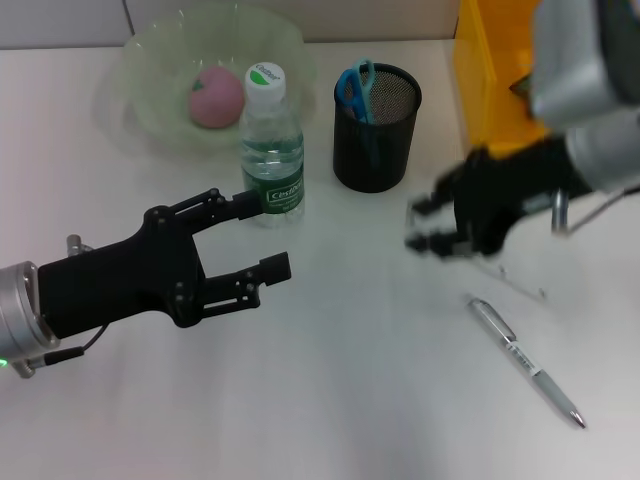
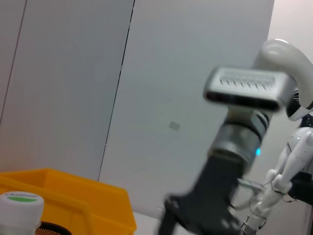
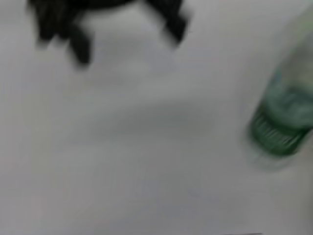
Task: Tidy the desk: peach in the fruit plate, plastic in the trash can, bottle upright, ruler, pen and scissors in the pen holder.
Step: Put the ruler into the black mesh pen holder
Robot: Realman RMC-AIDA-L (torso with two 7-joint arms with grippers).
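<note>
Pen [image 1: 527, 362] lies flat on the desk, well apart from the pen holder [image 1: 376, 127], long axis running diagonally away from it. Right gripper [image 1: 432, 228] hovers just holder-side of the pen's clip end, clearly the nearer arm; it is partly open. Left gripper [image 1: 255, 235] idles wide open, empty, beside the upright bottle [image 1: 270, 148]

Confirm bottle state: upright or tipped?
Upright. The bottle stands on its base on the desk, white cap on top, between the fruit plate and pen holder.
</note>
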